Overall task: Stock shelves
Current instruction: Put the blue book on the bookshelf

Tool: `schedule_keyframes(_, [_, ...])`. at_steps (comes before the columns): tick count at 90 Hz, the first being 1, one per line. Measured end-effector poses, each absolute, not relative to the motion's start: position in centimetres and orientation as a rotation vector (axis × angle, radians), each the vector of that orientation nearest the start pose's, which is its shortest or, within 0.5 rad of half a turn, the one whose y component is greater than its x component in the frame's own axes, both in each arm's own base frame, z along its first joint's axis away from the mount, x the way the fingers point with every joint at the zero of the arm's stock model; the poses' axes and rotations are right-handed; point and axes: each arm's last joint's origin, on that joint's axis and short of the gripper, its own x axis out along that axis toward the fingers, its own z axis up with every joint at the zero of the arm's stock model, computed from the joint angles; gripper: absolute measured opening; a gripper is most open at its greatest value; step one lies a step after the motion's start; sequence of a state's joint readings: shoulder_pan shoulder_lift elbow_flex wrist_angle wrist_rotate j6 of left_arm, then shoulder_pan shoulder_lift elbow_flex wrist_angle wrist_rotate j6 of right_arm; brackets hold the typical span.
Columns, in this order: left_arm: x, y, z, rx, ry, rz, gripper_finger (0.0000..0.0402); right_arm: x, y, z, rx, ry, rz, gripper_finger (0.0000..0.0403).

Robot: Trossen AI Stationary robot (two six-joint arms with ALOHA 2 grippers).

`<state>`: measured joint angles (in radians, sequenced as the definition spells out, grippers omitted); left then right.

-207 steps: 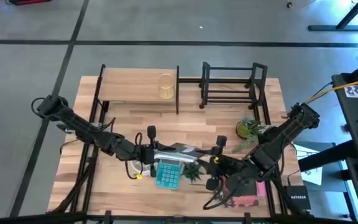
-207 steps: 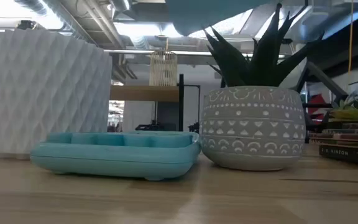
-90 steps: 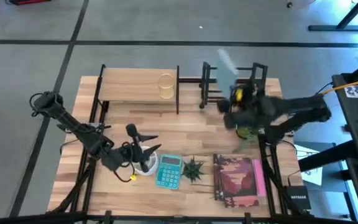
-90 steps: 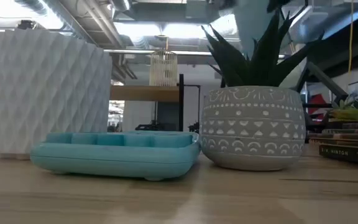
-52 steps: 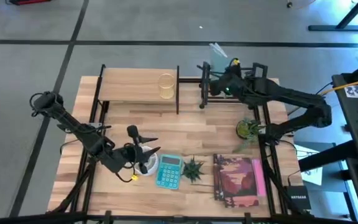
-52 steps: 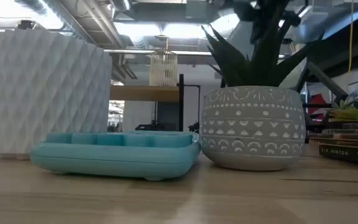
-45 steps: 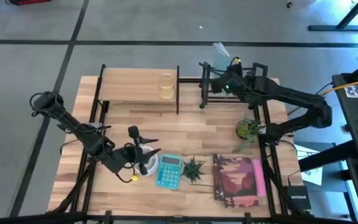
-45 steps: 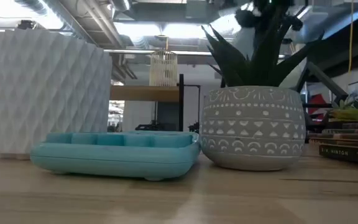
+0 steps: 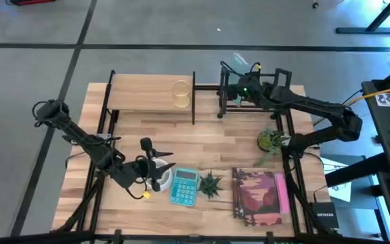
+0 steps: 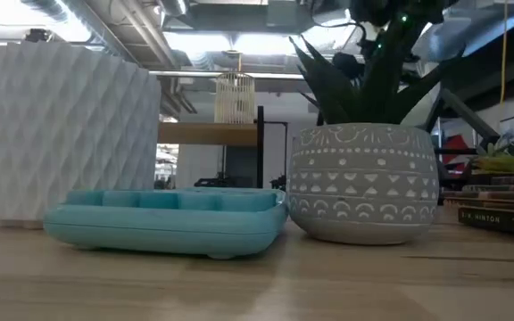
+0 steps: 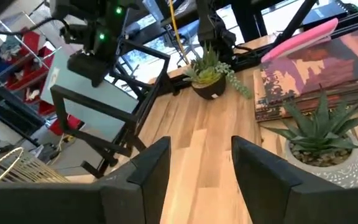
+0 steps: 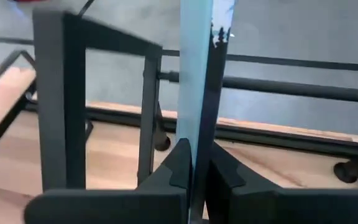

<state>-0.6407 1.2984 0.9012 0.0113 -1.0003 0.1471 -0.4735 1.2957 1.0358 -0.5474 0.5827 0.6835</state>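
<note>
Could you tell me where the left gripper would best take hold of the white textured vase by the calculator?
Probably from above, across the white vase's top rim: it stands upright with the teal calculator close beside it, so only the sides away from that look free. The left gripper, jaws open, is already beside it.

On the worktop (image 9: pixel 208 146), the calculator (image 9: pixel 183 186) lies between a white vase (image 9: pixel 158 177) and a potted plant (image 9: pixel 211 184); the book (image 9: pixel 257 193) lies beyond that plant.

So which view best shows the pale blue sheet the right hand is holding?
The right wrist view: the pale blue sheet stands edge-on, pinched in the right hand, before the black rack. The left wrist view shows its broad face farther off; the high view only a sliver; the low view hides it.
</note>
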Motion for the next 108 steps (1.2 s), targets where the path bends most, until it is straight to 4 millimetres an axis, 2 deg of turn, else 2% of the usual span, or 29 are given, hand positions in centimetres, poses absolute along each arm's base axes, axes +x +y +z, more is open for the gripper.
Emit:
schedule_keyframes(33, [23.5,-14.5,28.7,0.441,0.294,0.335,0.0155,23.1,-13.4,27.3,0.563,0.429,-1.188,0.0021])
schedule_keyframes(53, [23.6,-14.5,28.7,0.442,0.294,0.337,0.0155,23.2,-13.5,27.3,0.572,0.407,-1.170,0.0028])
schedule_keyframes(67, [23.6,-14.5,28.7,0.440,0.294,0.338,0.0155,23.3,-13.5,27.3,0.556,0.424,-1.140,0.0058])
schedule_keyframes(91, [23.6,-14.5,28.7,0.438,0.294,0.338,0.0155,23.8,-13.5,27.9,0.541,0.392,-1.053,0.0138])
schedule_keyframes(108, [23.6,-14.5,28.7,0.428,0.293,0.339,0.0155,23.8,-13.5,27.7,0.545,0.415,-1.040,0.0149])
